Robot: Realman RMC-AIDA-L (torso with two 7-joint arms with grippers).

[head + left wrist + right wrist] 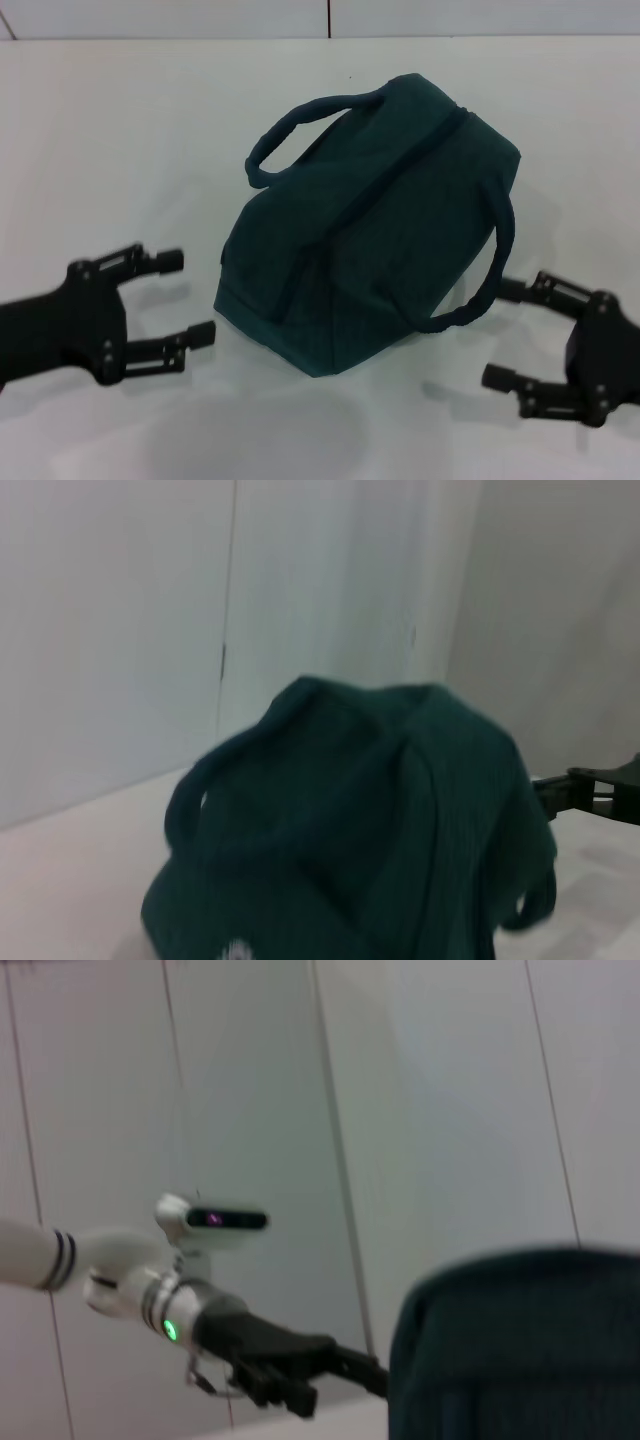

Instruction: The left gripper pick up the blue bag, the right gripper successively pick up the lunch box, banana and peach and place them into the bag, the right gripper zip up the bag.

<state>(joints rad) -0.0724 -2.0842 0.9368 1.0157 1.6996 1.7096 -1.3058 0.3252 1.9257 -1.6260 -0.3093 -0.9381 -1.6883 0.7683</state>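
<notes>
- Left gripper [198, 300] is moving well above the table [90, 130] on the robot's left, just beside the bag's near corner; its two fingers are spread apart with nothing between them and point at the bag's end, apparently so the arm can either go in for a grasp or draw clear.
- Right gripper [505, 335] is mirrored on the robot's right, also moving well above the table, its fingers parted and bare, the upper one close to the loop of the bag's right handle. Neither hand touches the cloth as far as the head view shows.
- Blue bag [370, 230] stands on the table between the two hands, dark teal in these views, turned at an angle so one short end faces the camera. It bulges and keeps its shape, which I take to suggest something inside, though nothing shows through the cloth.
- Zip seam [400, 165] runs as a dark line along the top ridge and looks drawn together; no opening is visible, so the mouth appears closed.
- Handles: one [300, 125] arches up at the far left, the other [480, 280] droops down the right flank, lying slack since nothing lifts them.
- Lunch box, banana and peach are not visible on the table in any view. That fits a packed, zipped bag just let go; whether they are in fact inside cannot be seen.
</notes>
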